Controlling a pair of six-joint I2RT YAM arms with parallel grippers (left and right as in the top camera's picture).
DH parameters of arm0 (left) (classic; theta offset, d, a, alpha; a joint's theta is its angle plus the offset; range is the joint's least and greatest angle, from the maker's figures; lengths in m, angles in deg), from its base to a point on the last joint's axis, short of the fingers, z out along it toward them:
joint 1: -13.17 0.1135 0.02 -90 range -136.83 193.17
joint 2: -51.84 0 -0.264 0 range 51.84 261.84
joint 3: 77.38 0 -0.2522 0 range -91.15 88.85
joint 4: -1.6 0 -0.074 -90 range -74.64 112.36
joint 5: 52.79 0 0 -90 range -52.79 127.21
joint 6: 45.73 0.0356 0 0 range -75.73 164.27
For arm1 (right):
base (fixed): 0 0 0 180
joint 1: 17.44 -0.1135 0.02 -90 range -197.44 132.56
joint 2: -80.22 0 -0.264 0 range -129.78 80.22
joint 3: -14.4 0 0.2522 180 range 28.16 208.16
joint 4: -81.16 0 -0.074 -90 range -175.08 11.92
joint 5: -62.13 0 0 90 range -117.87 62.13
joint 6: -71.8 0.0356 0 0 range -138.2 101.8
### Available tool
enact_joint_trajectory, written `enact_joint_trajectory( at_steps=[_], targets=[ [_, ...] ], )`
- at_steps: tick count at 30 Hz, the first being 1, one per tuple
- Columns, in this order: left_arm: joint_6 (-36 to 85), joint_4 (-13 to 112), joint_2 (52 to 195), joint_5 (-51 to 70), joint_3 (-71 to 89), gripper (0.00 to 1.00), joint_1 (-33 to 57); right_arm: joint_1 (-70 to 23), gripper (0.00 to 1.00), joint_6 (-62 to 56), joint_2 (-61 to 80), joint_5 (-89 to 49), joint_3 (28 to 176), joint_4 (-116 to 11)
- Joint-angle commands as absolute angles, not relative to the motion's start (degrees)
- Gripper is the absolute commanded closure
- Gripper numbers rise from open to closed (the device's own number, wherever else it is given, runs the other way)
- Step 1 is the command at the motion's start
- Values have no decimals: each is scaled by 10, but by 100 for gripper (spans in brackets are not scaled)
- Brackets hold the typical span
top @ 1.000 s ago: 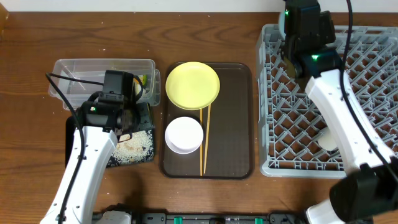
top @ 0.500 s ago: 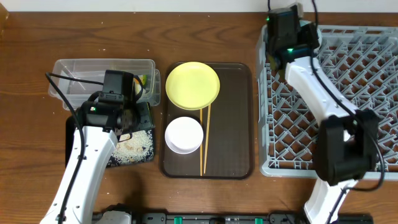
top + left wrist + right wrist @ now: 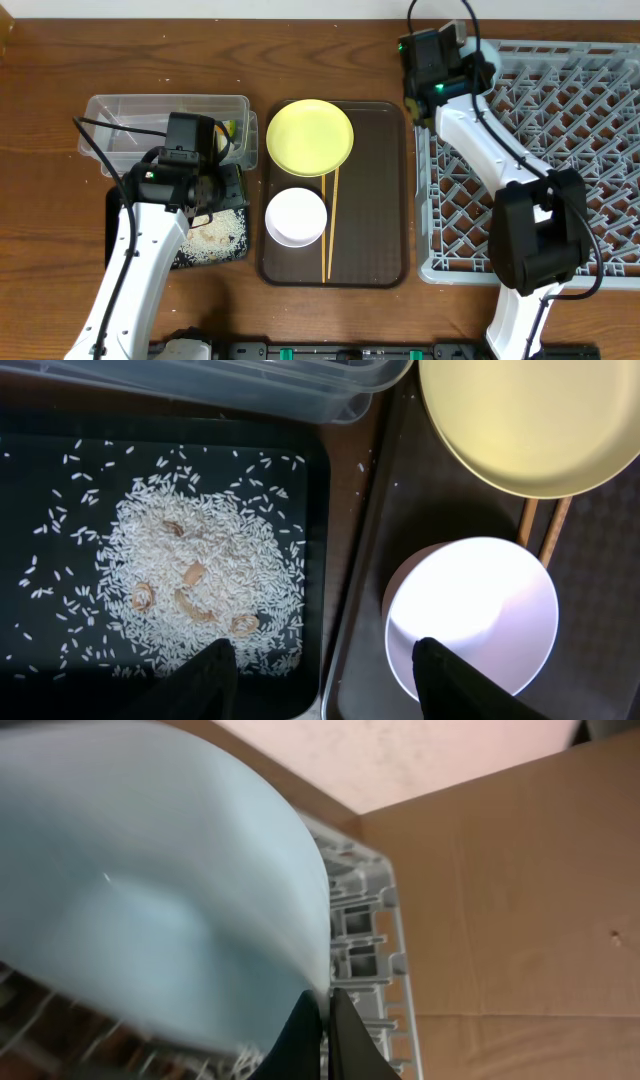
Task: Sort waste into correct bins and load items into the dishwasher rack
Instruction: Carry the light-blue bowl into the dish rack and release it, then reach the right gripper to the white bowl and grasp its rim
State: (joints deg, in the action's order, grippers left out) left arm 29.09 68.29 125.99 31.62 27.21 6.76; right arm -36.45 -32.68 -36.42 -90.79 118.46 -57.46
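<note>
The scene holds two arms, two bins, one dishwasher rack and one serving tray on a wooden table (image 3: 60, 60). The left gripper (image 3: 325, 680) hangs over the line where the black tray (image 3: 30, 460) meets the dark-brown serving tray (image 3: 375, 200). Its two fingers (image 3: 210, 675) stand wide apart and hold nothing. The black tray carries one loose heap of white rice grains (image 3: 200, 550) with a few tan curled scraps (image 3: 193, 572) lying in it. The clear tub (image 3: 130, 112) sits directly behind the black tray. A green-and-yellow item (image 3: 232, 128), possibly the snack wrapper, shows inside its right end, mostly hidden by the left arm. The serving tray carries one yellow plate (image 3: 310, 137) at the far end and one white bowl (image 3: 296, 216) just in front of it. It also carries two chopsticks (image 3: 329, 225) that lie side by side to the right of the bowl, with their far ends under the plate. The right gripper (image 3: 322, 1025) is at the far left corner of the dishwasher rack (image 3: 560, 150). Its fingers are clamped on the rim of one light-blue bowl (image 3: 150, 890), which is tilted on edge above the grey rack pegs.
</note>
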Motion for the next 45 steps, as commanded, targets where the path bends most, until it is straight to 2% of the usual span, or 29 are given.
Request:
enact_joint_trajectory(
  at_steps=[1, 5, 6, 9, 12, 15, 19, 27, 30, 34, 39, 45],
  targets=[
    [290, 684, 1260, 325, 267, 40, 70, -372, 99, -239, -381, -904, 1184, -531],
    [290, 685, 1260, 325, 267, 40, 70, -381, 99, -149, -374, -904, 1184, -459],
    [290, 685, 1260, 325, 267, 40, 70, -383, 96, -125, -369, -904, 1184, -443],
    [290, 685, 1260, 325, 267, 40, 70, -384, 77, -86, -342, -859, 1184, -406],
    [290, 685, 1260, 325, 267, 40, 70, -382, 49, -86, -307, -799, 1184, -398],
    [290, 685, 1260, 325, 267, 40, 70, -380, 40, -86, -268, -766, 1184, -398],
    [290, 685, 1260, 325, 267, 40, 70, -381, 38, -103, -212, -685, 1184, -398],
    [290, 691, 1260, 326, 267, 40, 70, -397, 34, -123, -168, -332, 1184, -354],
    [290, 696, 1260, 328, 267, 40, 70, -409, 34, -123, -176, -249, 1183, -333],
    [290, 703, 1260, 354, 267, 40, 70, -443, 30, -123, -193, -219, 1173, -315],
    [243, 722, 1261, 425, 267, 40, 70, -487, 30, -123, -225, -167, 1154, -312],
    [234, 724, 1261, 433, 267, 40, 70, -535, 33, -122, -275, -124, 1148, -302]
  ],
)
